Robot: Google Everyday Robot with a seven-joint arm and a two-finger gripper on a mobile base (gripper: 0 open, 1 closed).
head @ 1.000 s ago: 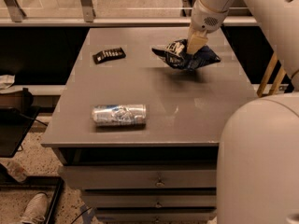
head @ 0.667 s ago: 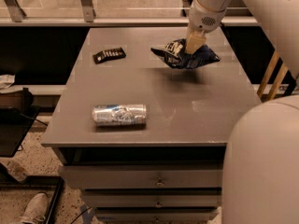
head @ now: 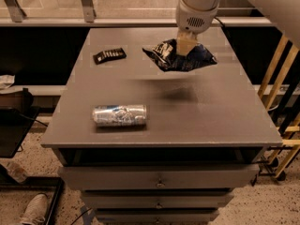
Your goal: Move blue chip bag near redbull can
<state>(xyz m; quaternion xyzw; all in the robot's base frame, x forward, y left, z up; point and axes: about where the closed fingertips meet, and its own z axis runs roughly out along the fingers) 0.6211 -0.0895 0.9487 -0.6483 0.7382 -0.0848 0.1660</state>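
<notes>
Over the far right part of the grey tabletop (head: 215, 111), the end effector (head: 186, 45) comes down from the white arm (head: 199, 6) and its pale fingers (head: 186, 40) pinch the upper edge of the blue chip bag (head: 199, 57). The bag hangs clear of the surface, crumpled and spread sideways, its white lettering showing on the left end. A soft shadow (head: 176, 93) lies on the tabletop below it, apart from the bag itself. The redbull can (head: 119, 115) lies on its side near the front left edge, its long axis running left to right, well apart from the bag. A flat black packet (head: 109, 55) with white marks rests at the far left, slightly angled, also well away from both the bag and the can. Below the tabletop the front of the cabinet shows stacked drawers (head: 159, 178) with small knobs.
</notes>
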